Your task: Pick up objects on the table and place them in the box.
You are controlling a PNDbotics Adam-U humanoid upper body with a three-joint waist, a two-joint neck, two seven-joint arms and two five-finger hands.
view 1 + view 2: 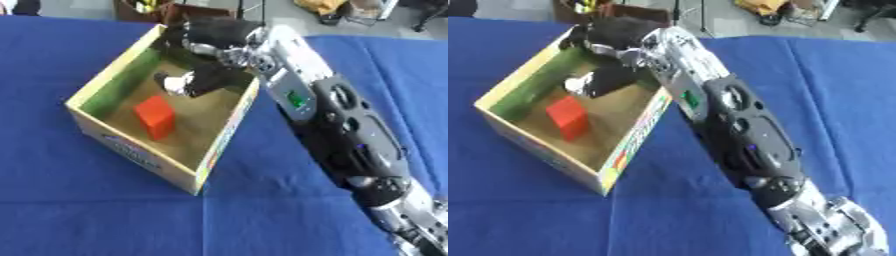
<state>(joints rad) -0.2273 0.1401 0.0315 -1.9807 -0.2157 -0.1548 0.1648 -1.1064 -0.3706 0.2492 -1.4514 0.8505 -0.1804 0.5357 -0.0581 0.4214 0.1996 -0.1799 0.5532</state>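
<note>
An open cardboard box [131, 150] stands on the blue table, left of centre. A red block [155, 116] lies on the box floor near its front left wall. My right arm [337, 115] comes in from the lower right and reaches over the box's right wall. My right hand [214, 37] hangs over the far end of the box. Under it, inside the box, is a dark shape with a silver end [185, 81]. I cannot make out whether this is a separate object or part of the hand. My left hand shows in neither view.
Blue cloth [79, 210] covers the table around the box. Beyond the far table edge lies floor with a brown crate [140, 10] and other clutter.
</note>
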